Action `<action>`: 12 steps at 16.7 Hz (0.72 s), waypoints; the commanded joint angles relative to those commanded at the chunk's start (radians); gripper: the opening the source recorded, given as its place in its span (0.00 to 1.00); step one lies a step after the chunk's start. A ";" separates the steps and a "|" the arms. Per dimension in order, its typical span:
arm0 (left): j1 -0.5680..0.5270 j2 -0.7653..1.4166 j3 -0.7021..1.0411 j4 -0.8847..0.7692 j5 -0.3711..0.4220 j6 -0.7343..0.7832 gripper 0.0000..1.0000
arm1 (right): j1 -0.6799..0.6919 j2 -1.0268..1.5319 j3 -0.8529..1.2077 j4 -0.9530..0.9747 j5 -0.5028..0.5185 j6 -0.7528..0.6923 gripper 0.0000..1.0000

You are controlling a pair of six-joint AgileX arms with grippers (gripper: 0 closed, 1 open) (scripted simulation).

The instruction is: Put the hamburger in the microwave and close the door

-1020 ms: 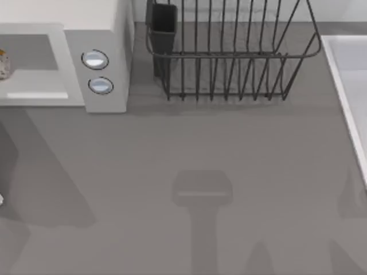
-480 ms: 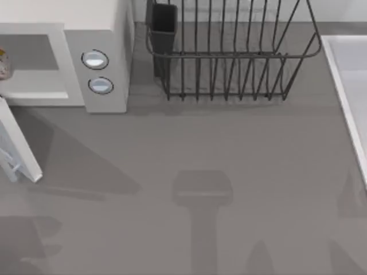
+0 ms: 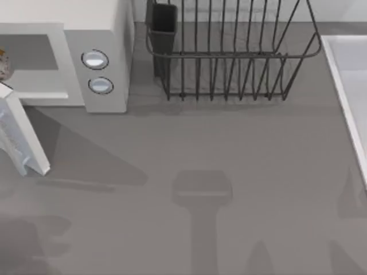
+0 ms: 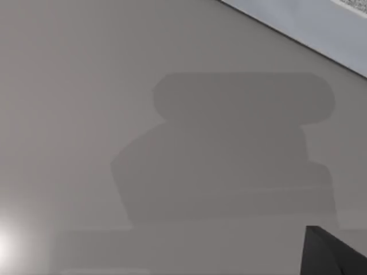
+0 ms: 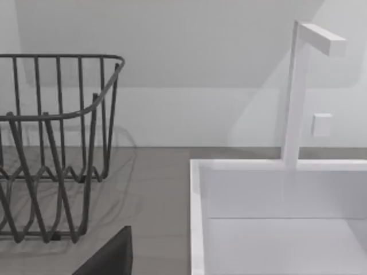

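You see the hamburger already lying inside the grey cavity of the microwave, at the far left edge of the top view, so the first part of the task looks done. The door is partly swung: its white frame stands out from the left side of the microwave front and crosses the bench at an angle, which I judge to be the closing step in progress. The 2 round knobs sit on the side panel, to the right of the cavity. To the right of them, the dark wire dish rack with its small dark cutlery holder stands apart from the microwave and plays no part here. A white sink with a tall white faucet is at the right side of the bench. In the left wrist view, a dark tip of the left pincer appears over bare bench, with a pale panel in a corner; in the right wrist view a dark tip of the right pincer appears near the rack. For both pincers, I cannot tell if they are open or closed. The door probably needs one more push until it lies flat against the front.
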 joint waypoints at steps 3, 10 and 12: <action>-0.123 -0.044 -0.030 0.004 -0.082 -0.090 0.00 | 0.000 0.000 0.000 0.000 0.000 0.000 1.00; -0.453 -0.181 -0.112 0.020 -0.301 -0.344 0.00 | 0.000 0.000 0.000 0.000 0.000 0.000 1.00; -0.472 -0.192 -0.118 0.021 -0.317 -0.362 0.00 | 0.000 0.000 0.000 0.000 0.000 0.000 1.00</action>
